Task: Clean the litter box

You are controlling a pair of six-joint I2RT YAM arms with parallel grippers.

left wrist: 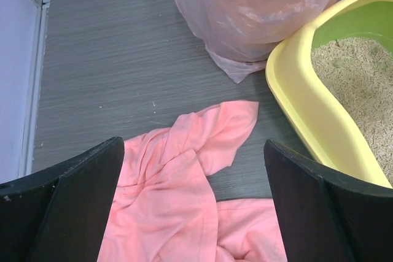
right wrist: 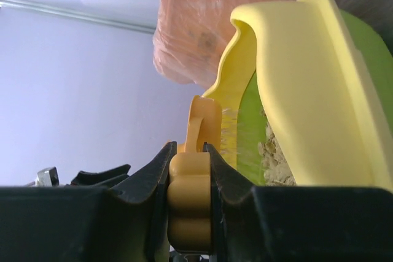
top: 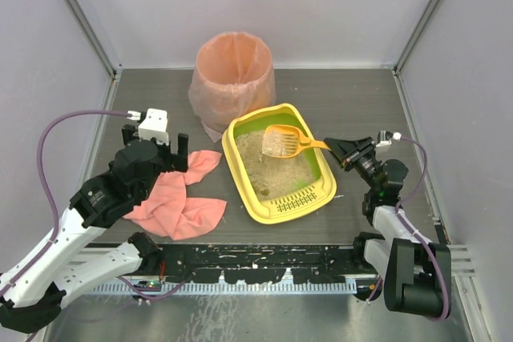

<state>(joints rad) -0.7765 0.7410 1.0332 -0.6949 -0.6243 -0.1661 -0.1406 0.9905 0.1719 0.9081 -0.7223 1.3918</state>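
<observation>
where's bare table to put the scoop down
Bare table lies back left, between the lined bin and the left wall, and back right, beyond the litter box. Crowded: pink cloth left of the box, right gripper holding the scoop over it.

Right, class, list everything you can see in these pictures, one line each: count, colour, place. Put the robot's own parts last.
litter box: one, yellow with a green inside, middle of the table
litter: one layer, beige, inside the litter box
scoop: one, orange, over the far end of the litter box
bin: one, pink liner, far side of the table, behind the litter box
cloth: one, pink, crumpled on the table left of the litter box
table: one, dark grey, under everything
left gripper: one, black, open, above the cloth
right gripper: one, black, shut on the scoop's handle, right of the litter box
</observation>
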